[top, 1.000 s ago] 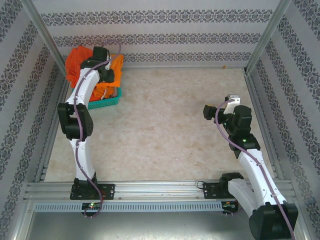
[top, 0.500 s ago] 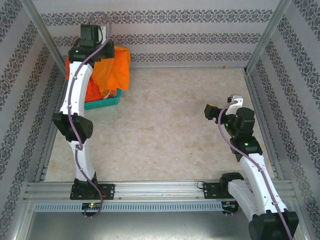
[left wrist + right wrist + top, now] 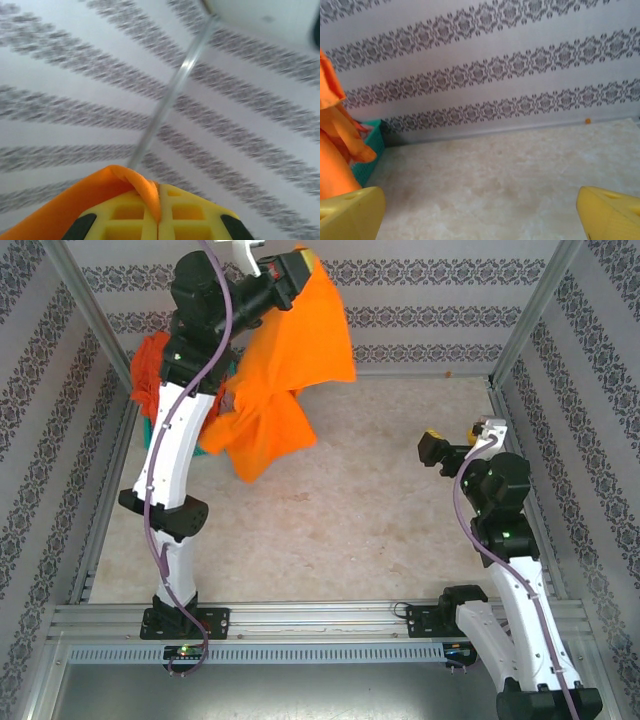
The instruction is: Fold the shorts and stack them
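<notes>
Early stage, by the look of it: no fold or stack on the table (image 3: 380,510) yet. The left claw (image 3: 300,260), high over the far side of the table, is clamped on an edge of the yellow-orange shorts (image 3: 300,350), which hang free in the air. The red-orange shorts (image 3: 152,365) sit bunched in the basket (image 3: 369,150) at the far-left corner. The right claw (image 3: 462,435) hovers near the right edge, wide open and empty.
</notes>
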